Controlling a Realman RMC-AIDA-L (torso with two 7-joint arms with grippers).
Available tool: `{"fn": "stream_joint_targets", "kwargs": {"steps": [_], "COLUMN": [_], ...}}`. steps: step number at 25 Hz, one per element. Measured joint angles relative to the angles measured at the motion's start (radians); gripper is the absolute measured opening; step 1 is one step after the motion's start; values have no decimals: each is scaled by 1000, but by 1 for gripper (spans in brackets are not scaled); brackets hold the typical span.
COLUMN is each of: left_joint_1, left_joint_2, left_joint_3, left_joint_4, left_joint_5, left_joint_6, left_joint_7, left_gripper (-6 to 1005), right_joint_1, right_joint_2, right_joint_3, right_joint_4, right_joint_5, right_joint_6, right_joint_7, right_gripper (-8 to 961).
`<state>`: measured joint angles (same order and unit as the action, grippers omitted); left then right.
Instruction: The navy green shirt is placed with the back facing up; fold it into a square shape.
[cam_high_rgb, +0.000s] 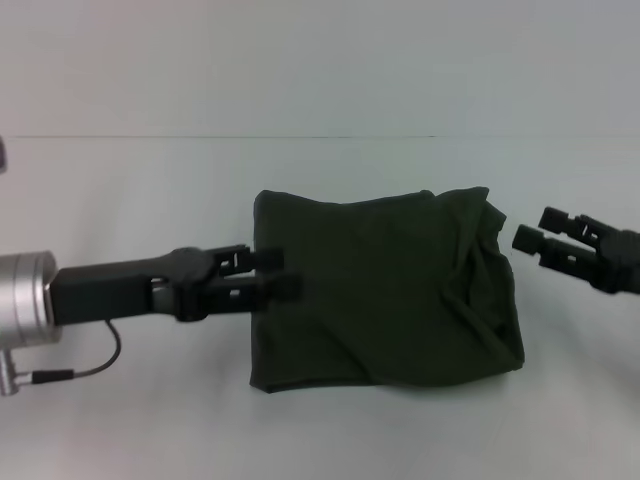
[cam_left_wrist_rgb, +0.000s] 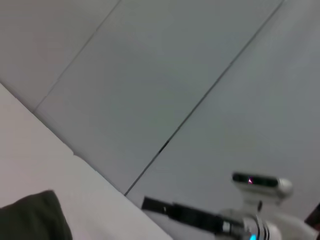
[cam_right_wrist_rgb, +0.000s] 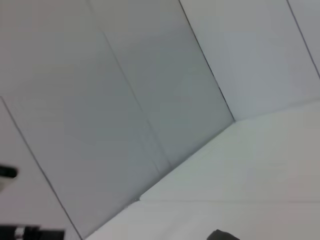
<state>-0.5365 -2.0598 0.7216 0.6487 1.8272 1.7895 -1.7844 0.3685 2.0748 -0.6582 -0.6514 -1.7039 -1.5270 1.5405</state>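
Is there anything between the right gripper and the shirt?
No. In the head view only bare white table separates the right gripper from the navy green shirt.

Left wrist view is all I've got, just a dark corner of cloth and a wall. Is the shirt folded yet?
Observer: No, the navy green shirt lies on the table as a rough, rumpled rectangle.
Operator: Where's my left gripper?
Observer: The left gripper sits at the shirt's left edge, fingers overlapping the fabric.
Operator: And the right one?
Observer: The right gripper hangs just off the shirt's right edge, fingers apart, not touching it.
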Motion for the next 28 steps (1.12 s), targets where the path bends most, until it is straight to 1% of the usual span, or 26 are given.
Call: {"fn": "stream_joint_targets", "kwargs": {"steps": [3, 5, 7, 8, 10, 12, 14, 15, 17, 18, 21, 24, 28], "left_joint_1": [32, 46, 53, 56, 58, 59, 61, 64, 97, 97, 133, 151, 161], "left_joint_2": [5, 3, 0, -1, -2, -3, -3, -3, -3, -3, -4, -7, -13], "left_joint_3": [0, -3, -1, 4, 17, 29, 32, 33, 33, 33, 25, 21, 19], "left_joint_4": [-3, -3, -4, -4, -5, -6, -6, -7, -8, -8, -9, -9, -8], "left_joint_5": [9, 9, 9, 10, 10, 14, 19, 24, 39, 39, 40, 40, 54], "left_joint_6": [13, 16, 17, 17, 14, 11, 11, 11, 10, 10, -1, -13, -30], "left_joint_7": [68, 104, 129, 140, 149, 158, 168, 182, 294, 294, 377, 410, 424], "left_gripper": [890, 890, 889, 889, 889, 889, 889, 889, 889, 889, 889, 888, 888], "right_joint_1": [38, 73, 113, 139, 179, 215, 247, 261, 289, 302, 341, 381, 413], "right_joint_2": [-3, -17, -37, -54, -81, -100, -112, -114, -110, -108, -104, -104, -97], "right_joint_3": [0, 0, 0, 0, 0, 0, -1, -1, -1, -2, -11, -37, -79], "right_joint_4": [-69, -96, -107, -110, -110, -108, -102, -100, -91, -83, -30, 28, 52], "right_joint_5": [-76, -145, -220, -265, -346, -428, -504, -531, -580, -595, -610, -613, -615], "right_joint_6": [76, 143, 183, 196, 207, 225, 246, 255, 271, 283, 314, 366, 421], "right_joint_7": [168, 320, 459, 545, 672, 776, 861, 884, 913, 921, 931, 942, 964], "right_gripper": [899, 899, 899, 899, 898, 898, 898, 898, 897, 897, 897, 896, 896]}}
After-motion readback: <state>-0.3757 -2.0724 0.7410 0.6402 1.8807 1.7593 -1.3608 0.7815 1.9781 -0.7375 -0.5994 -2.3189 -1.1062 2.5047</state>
